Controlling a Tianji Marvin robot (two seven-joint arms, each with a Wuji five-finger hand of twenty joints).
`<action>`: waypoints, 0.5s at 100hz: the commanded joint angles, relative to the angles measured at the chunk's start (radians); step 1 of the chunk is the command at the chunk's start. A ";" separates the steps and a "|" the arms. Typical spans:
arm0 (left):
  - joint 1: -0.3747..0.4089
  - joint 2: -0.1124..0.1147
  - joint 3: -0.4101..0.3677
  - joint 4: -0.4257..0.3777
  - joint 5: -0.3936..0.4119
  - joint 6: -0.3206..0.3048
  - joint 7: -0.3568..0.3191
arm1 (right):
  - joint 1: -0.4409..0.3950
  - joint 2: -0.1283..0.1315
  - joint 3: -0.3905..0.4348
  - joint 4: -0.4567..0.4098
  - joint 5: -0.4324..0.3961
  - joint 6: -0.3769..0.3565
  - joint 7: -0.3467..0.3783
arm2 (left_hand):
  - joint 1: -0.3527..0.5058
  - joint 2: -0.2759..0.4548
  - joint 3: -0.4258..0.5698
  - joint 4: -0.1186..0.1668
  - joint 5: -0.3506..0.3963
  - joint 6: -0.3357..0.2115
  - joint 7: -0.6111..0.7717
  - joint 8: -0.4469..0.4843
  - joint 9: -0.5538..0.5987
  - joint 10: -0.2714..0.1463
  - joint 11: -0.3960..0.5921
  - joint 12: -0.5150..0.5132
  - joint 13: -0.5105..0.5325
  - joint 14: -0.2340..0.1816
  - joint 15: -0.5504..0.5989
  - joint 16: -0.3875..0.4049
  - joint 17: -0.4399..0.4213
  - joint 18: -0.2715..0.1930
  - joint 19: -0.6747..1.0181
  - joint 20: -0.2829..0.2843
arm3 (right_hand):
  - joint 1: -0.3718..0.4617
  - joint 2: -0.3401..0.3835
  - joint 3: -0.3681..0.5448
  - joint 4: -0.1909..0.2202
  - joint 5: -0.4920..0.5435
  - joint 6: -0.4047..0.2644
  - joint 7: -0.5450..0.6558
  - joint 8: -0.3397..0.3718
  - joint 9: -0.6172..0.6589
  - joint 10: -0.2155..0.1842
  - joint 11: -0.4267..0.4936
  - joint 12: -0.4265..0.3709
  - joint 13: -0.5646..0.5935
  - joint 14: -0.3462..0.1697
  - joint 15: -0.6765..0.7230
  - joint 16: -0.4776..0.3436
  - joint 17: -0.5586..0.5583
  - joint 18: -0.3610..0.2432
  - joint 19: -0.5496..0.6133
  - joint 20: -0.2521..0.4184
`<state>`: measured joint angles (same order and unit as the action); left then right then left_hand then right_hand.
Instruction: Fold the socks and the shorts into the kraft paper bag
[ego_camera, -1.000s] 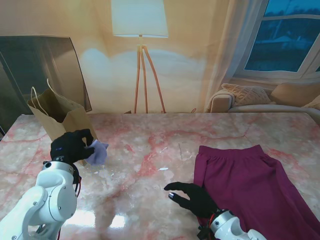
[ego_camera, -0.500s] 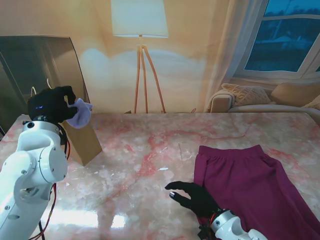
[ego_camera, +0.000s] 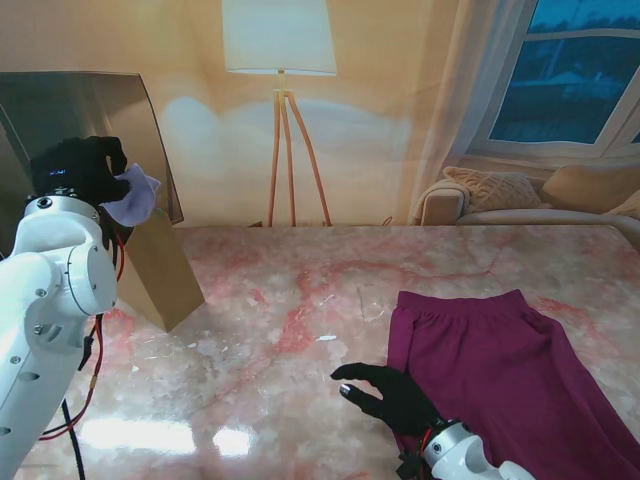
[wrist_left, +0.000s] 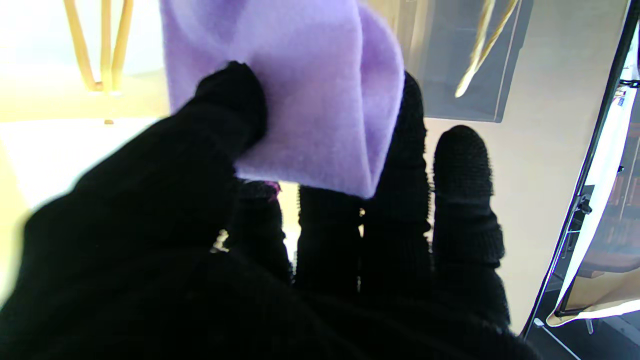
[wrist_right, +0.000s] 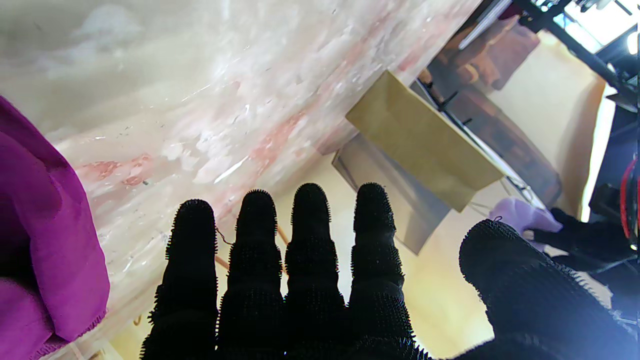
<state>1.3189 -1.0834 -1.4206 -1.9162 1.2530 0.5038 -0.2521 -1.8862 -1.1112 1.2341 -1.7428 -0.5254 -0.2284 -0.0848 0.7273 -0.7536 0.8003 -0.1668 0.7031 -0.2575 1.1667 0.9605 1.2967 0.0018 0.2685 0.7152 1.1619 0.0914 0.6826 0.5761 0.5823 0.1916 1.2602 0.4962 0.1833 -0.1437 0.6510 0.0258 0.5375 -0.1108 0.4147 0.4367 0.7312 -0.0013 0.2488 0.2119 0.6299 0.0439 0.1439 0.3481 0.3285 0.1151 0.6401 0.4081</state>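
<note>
Pinching a folded lilac fleece sock (ego_camera: 131, 197) between thumb and fingers, the black-gloved left hand (ego_camera: 80, 168) is raised high at the far left, over the top of the brown kraft paper bag (ego_camera: 165, 272). In the left wrist view the sock (wrist_left: 295, 85) fills the middle, its folded edge caught between the thumb and the fingers (wrist_left: 407, 150) behind it, while the little finger stands free beside them. The bag stands on the pink-veined marble table (ego_camera: 290, 320) near its far left corner, tilted, its mouth hidden behind the white left arm (ego_camera: 50, 300).

On the right side the magenta shorts (ego_camera: 500, 370) lie spread flat on the table, waistband toward the far edge, nearer to me than the bag and well apart from it. The black-gloved right hand (ego_camera: 385, 392) sits just beside the left edge of the shorts, palm facing sideways, holding nothing, fingers straight and the thumb splayed out. The right wrist view shows four fingers (wrist_right: 255, 250) side by side with the thumb held away, a fold of the shorts (wrist_right: 45, 240) at one side, and the bag (wrist_right: 420, 145) across the table with the sock (wrist_right: 522, 217) near it.

Behind the table stands a wooden tripod floor lamp (ego_camera: 282, 100) with a cream shade.
</note>
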 joint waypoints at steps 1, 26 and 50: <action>-0.006 0.010 -0.012 0.034 0.003 -0.012 -0.006 | -0.009 -0.001 -0.002 -0.006 -0.002 0.001 0.001 | 0.049 -0.023 0.026 -0.051 0.028 -0.037 0.040 0.025 0.051 -0.024 -0.021 0.015 0.006 -0.044 0.017 0.009 -0.007 -0.003 0.025 -0.003 | 0.013 0.017 -0.016 -0.047 0.024 -0.029 0.014 0.008 0.019 -0.019 0.015 0.010 0.018 0.004 0.019 0.018 -0.001 0.001 0.028 0.035; -0.011 0.015 -0.017 0.097 0.008 -0.015 -0.015 | -0.002 0.001 -0.007 -0.002 0.003 0.002 0.010 | 0.050 -0.027 0.027 -0.051 0.027 -0.039 0.041 0.026 0.054 -0.026 -0.028 0.017 0.004 -0.044 0.016 0.009 -0.013 0.004 0.024 -0.002 | 0.014 0.018 -0.016 -0.047 0.023 -0.032 0.013 0.008 0.019 -0.017 0.015 0.010 0.018 0.003 0.019 0.018 -0.001 0.001 0.028 0.035; 0.003 0.018 -0.012 0.112 -0.001 -0.025 -0.021 | 0.001 0.001 -0.011 -0.001 0.002 0.003 0.013 | 0.051 -0.041 0.026 -0.054 0.029 -0.037 0.040 0.024 0.061 -0.023 -0.032 0.016 0.007 -0.040 0.022 0.013 -0.011 0.007 0.029 0.003 | 0.014 0.018 -0.017 -0.047 0.023 -0.030 0.014 0.008 0.018 -0.018 0.015 0.010 0.018 0.004 0.019 0.018 0.000 0.001 0.028 0.035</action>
<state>1.3108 -1.0700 -1.4377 -1.8065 1.2617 0.4709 -0.2885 -1.8797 -1.1107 1.2278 -1.7417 -0.5215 -0.2282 -0.0741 0.7273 -0.7695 0.8003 -0.1668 0.7052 -0.2682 1.1668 0.9624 1.3078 -0.0056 0.2515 0.7227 1.1613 0.0843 0.6826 0.5769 0.5710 0.1916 1.2602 0.4962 0.1833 -0.1437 0.6510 0.0258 0.5375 -0.1108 0.4147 0.4367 0.7312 -0.0013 0.2487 0.2119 0.6299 0.0439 0.1439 0.3481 0.3285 0.1151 0.6401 0.4081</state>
